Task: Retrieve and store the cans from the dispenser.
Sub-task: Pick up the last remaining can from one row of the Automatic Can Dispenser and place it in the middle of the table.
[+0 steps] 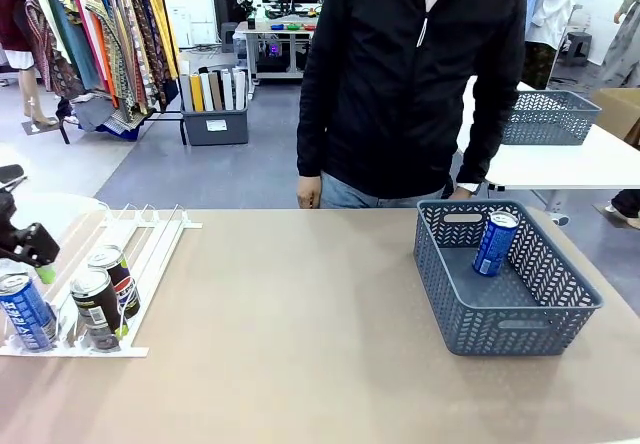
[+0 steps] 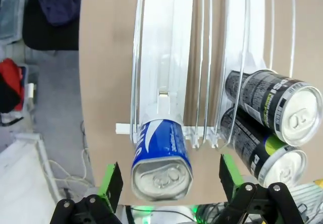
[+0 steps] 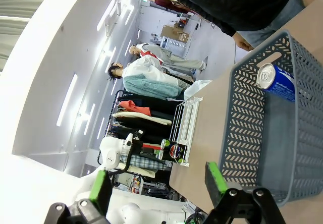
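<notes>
At front stop of dispenser (image 2: 166, 57): blue can (image 2: 162, 158), framed by left gripper (image 2: 170, 176), jaws wide open, no contact. Right gripper (image 3: 159, 179) open, empty, nr basket (image 1: 480, 329). Can prob. stiff but thin-walled, smooth, slippery; grip mid-body w/ moderate squeeze.

A grey floor (image 1: 200, 179) fills the upper left, with a rack of colourful clothes (image 1: 110, 24) and a grey bin (image 1: 215, 124) beside it. A white table (image 1: 560, 164) stands at the right edge.
</notes>
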You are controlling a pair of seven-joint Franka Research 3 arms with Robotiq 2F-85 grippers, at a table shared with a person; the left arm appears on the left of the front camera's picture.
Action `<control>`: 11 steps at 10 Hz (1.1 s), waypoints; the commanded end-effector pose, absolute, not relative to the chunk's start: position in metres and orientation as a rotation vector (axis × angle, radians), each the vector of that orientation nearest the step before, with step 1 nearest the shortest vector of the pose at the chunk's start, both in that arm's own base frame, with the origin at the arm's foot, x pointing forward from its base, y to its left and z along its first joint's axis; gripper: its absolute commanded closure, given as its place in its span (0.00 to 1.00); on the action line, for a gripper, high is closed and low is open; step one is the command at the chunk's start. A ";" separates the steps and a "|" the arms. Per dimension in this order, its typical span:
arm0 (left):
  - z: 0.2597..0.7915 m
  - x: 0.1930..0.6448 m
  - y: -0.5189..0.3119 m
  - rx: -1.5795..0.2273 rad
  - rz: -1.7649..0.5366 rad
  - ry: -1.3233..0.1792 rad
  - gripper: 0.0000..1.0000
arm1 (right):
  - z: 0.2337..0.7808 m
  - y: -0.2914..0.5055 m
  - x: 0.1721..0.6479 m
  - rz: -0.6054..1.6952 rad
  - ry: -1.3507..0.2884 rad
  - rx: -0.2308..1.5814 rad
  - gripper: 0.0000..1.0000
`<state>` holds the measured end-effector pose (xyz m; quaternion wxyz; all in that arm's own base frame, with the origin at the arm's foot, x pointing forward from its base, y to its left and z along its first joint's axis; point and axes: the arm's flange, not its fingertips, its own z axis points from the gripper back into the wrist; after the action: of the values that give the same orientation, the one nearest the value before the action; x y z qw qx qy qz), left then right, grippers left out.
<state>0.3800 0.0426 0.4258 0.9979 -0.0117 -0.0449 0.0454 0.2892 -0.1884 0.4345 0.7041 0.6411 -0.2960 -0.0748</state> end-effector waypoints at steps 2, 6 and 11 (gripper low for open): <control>0.410 0.393 0.040 -0.002 0.103 -0.033 0.00 | 0.439 -0.189 0.289 -0.160 -0.659 1.430 0.00; 0.409 0.392 0.045 -0.011 0.112 -0.011 0.00 | 0.439 -0.189 0.289 -0.160 -0.659 1.430 0.00; 0.410 0.390 0.048 -0.008 0.101 0.014 1.00 | 0.439 -0.189 0.289 -0.160 -0.659 1.430 0.00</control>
<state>0.3907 0.0440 0.4052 0.9988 -0.0141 0.0007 0.0472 0.2892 -0.1884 0.4345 0.7041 0.6411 -0.2960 -0.0748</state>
